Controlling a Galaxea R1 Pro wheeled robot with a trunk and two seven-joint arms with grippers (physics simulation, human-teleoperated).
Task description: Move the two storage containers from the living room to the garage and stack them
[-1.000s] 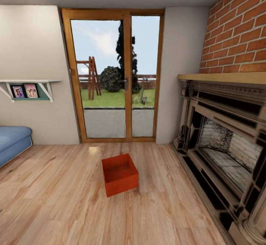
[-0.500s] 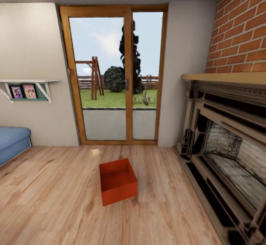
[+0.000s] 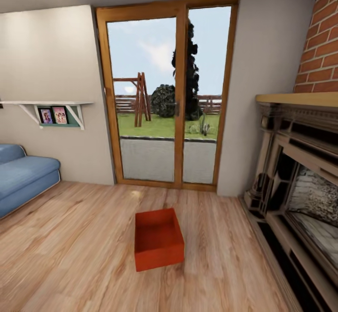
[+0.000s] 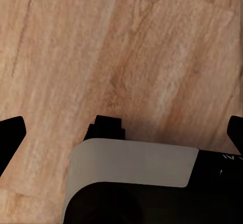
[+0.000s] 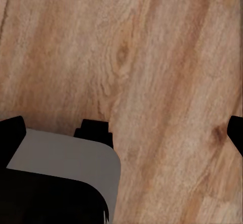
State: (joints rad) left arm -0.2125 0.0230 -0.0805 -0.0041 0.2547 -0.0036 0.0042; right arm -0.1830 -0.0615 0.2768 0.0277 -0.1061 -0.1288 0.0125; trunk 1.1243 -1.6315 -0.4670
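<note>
One red-orange storage container (image 3: 158, 239) sits lidless and empty on the light wood plank floor (image 3: 70, 237) of the living room, in the lower middle of the head view, in front of the glass door. The second container is out of view. In the left wrist view my left gripper (image 4: 121, 130) hangs over bare planks, its dark fingertips (image 4: 11, 132) far apart at the picture's edges, open and empty. My right gripper (image 5: 124, 130) is likewise open over the wood, with nothing between its fingertips (image 5: 12, 131).
A wood-framed glass patio door (image 3: 171, 100) stands behind the container. The brick fireplace (image 3: 300, 171) lines the right side, and the blue sofa (image 3: 23, 175) sits at the left under a wall shelf (image 3: 51, 110) with photos. A pale grey part of my own body (image 4: 131, 168) shows below each wrist.
The whole head view has shifted: the camera has turned left and come closer. The door and container look larger, more sofa shows and less fireplace. The container itself has not moved.
</note>
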